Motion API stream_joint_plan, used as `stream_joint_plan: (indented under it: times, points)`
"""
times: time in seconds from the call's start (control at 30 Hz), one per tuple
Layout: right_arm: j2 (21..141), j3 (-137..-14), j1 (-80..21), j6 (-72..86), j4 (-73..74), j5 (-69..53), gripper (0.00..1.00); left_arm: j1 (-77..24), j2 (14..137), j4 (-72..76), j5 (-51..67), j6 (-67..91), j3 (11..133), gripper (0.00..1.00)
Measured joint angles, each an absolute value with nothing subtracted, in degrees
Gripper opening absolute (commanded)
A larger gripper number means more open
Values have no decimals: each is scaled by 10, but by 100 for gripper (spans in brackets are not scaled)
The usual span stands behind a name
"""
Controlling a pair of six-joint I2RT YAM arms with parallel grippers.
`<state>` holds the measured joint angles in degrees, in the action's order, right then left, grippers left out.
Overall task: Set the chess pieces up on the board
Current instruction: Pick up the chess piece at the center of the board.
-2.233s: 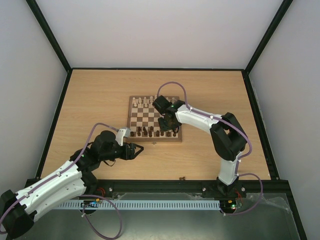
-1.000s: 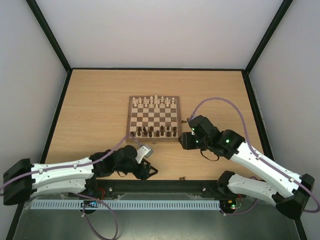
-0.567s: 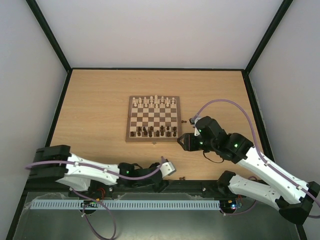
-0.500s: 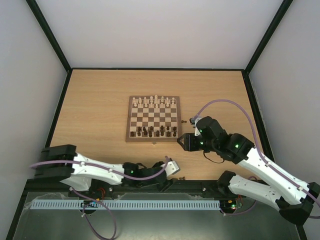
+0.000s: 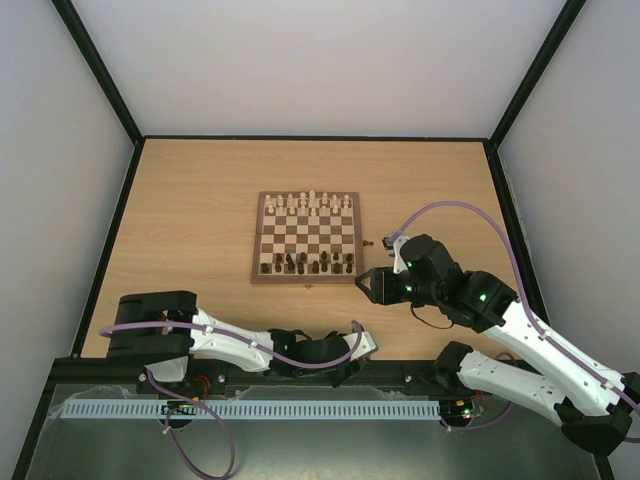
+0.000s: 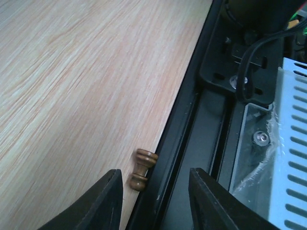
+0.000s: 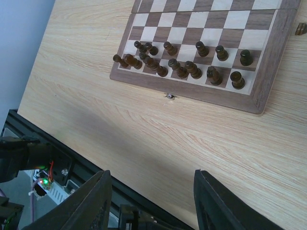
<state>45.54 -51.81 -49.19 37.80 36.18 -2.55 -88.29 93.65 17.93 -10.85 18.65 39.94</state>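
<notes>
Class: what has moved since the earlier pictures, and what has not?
The left gripper swung from the board's corner to the table's near edge, open astride a fallen dark chess piece. The right gripper withdrew off the board, rightward, empty. Board and standing pieces unchanged.

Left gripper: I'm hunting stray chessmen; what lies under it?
A dark brown chess piece lies on its side on the table, against the black rail, below the open left gripper. Whatever its fingers cover is hidden.
</notes>
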Motion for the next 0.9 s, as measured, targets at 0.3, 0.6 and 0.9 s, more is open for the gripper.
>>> stream_joint_plan:
  times: [0.3,0.6,0.9]
  points:
    - [449,-510,-492,375,363,-27,48,-883,949,225,-90,177,371,38]
    - [450,-504,-492,374,362,-32,48,-883,964,267,-94,145,337,38]
    - [455,-501,-492,363,362,-37,48,-883,973,315,-100,115,319,40]
